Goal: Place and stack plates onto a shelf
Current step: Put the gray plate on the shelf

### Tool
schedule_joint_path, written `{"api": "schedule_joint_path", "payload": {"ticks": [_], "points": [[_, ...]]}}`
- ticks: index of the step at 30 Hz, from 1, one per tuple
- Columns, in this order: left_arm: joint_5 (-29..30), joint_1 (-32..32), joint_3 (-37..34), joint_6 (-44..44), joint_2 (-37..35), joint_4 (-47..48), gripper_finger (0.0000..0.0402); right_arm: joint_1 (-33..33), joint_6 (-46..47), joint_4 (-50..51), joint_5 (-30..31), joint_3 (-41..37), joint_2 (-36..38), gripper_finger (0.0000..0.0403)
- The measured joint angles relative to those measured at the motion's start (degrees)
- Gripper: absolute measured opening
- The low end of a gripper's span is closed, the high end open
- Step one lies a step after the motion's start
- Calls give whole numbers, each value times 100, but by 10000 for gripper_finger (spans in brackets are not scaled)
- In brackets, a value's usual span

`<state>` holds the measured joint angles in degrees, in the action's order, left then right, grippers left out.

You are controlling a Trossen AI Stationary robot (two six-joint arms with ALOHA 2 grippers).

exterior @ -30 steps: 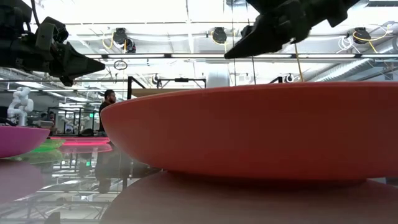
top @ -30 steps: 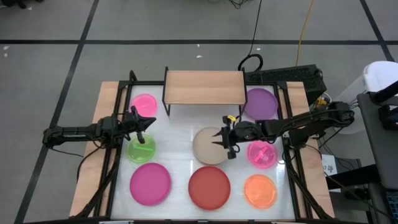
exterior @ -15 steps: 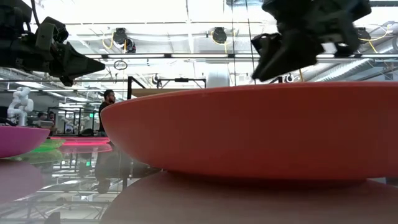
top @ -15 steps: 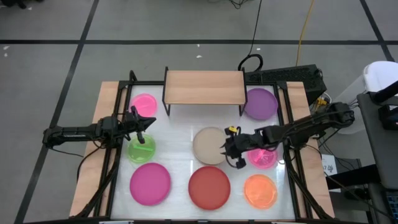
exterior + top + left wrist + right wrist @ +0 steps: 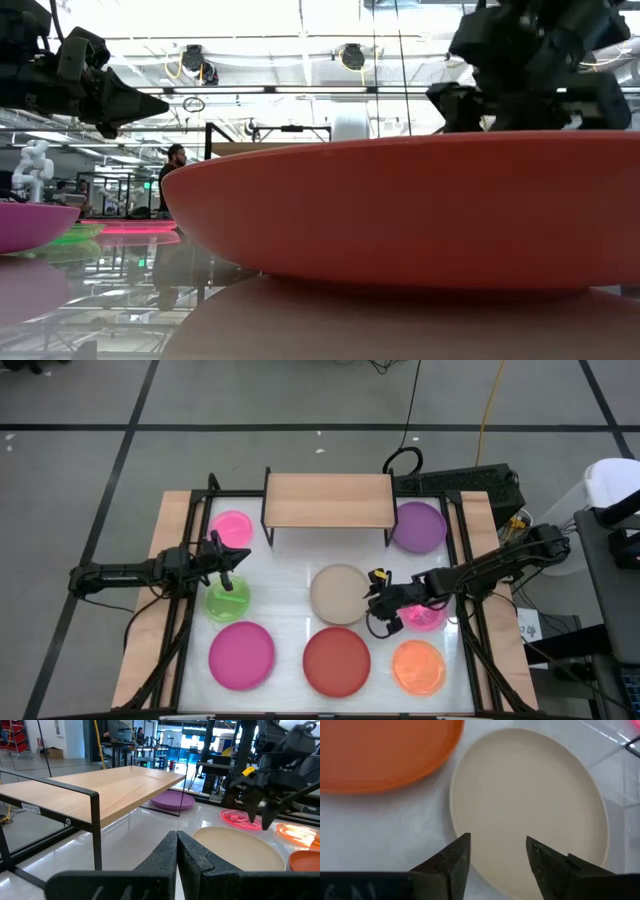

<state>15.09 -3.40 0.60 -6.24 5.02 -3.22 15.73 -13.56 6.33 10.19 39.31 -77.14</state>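
Nearest the front edge of the white surface (image 5: 290, 575) lie three round plastic plates: a large magenta plate (image 5: 241, 654), a large red plate (image 5: 337, 661) and a smaller translucent orange plate (image 5: 418, 666); none is on the shelf, so the stacking looks barely begun.

Just behind them, the right hand (image 5: 378, 607) has changed most: a second ago it sat over the right part of the large beige plate (image 5: 339, 594), and it has since drawn back to that plate's right rim, dropped lower and spread its fingers wider; in the right wrist view the two dark fingers (image 5: 451, 861) stand apart over the near edge of the beige plate, touching nothing clearly; this reads as lining up to grip the rim, with the lift to the shelf not yet started. The right arm reaches in from the right side, low and nearly level, passing above the small translucent pink plate (image 5: 424, 615).

On the left, the left hand (image 5: 231, 556) has not moved; its fingers are pressed together and empty, hovering between the small green plate (image 5: 227, 601) and a small bright pink plate (image 5: 232, 526).

Farthest back stands the small light-wood shelf on thin black legs (image 5: 328, 500), its top bare; a large purple plate (image 5: 419, 526) lies just beside its right end.
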Motion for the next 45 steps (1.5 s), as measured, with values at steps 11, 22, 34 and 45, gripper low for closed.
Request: {"api": "schedule_joint_path", "payload": {"ticks": [11, 22, 34, 45], "points": [[0, 0, 0, -2, 0, 0, 12, 13, 236, -533, 24, -651, -2, 194], [0, 0, 0, 0, 0, 0, 12, 13, -94, -927, 322, -666, -459, 194], [-2, 1, 0, -2, 0, 0, 12, 17, -134, -1513, 447, -660, -1078, 146], [0, 0, 0, 0, 0, 0, 12, -39, -301, -1533, 600, -652, -1061, 10]]}}
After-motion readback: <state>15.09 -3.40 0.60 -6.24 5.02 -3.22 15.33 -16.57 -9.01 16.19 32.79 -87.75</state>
